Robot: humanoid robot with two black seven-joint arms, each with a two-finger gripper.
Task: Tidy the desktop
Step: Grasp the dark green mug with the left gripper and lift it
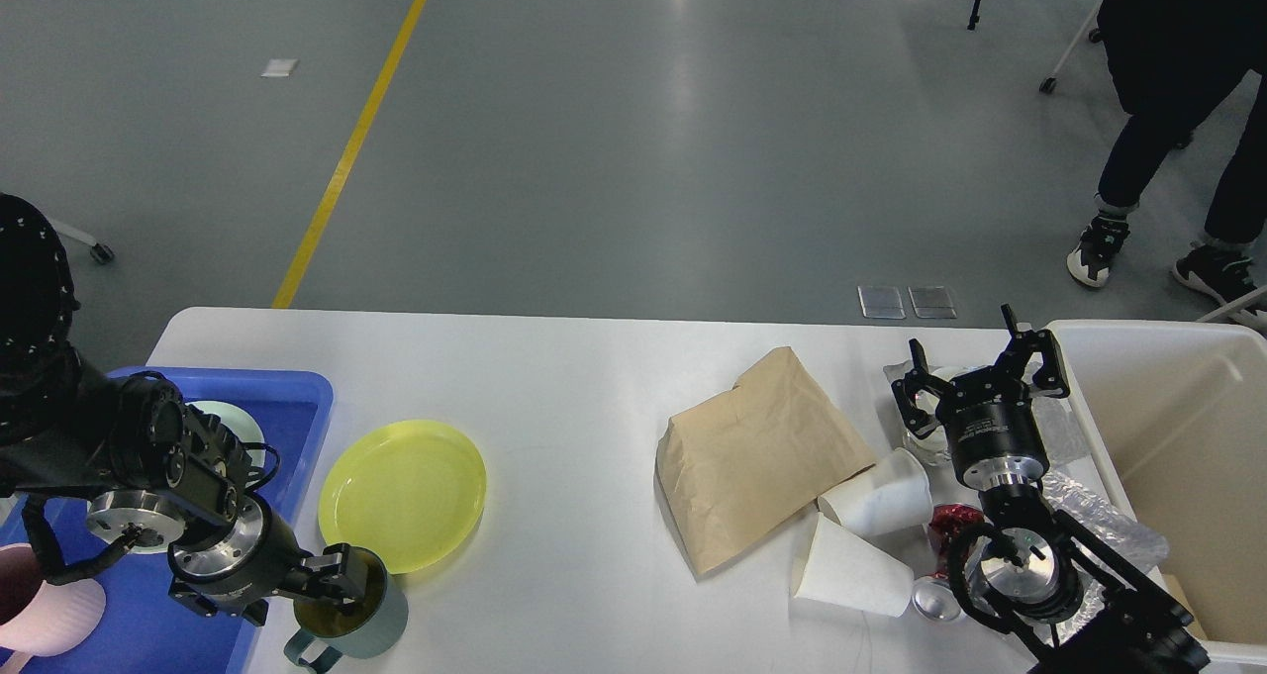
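The desktop point(574, 397) spans the view, bare mid-table. The left gripper point(341, 580) is clamped on a teal mug point(361, 615) near the front edge; the right gripper point(980, 372) is held spread, empty, beside the bin point(1178, 427).

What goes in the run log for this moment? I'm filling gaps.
left gripper: shut on teal mug | right gripper: open above clear plastic cup | white rectangular desktop: still cluttered

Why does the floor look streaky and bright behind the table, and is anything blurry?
Head view: overhead lights glare off the glossy grey floor; the desktop is evenly lit, with soft shadows under the paper bag and yellow plate. Everything looks sharp; the table's far edge bows slightly.
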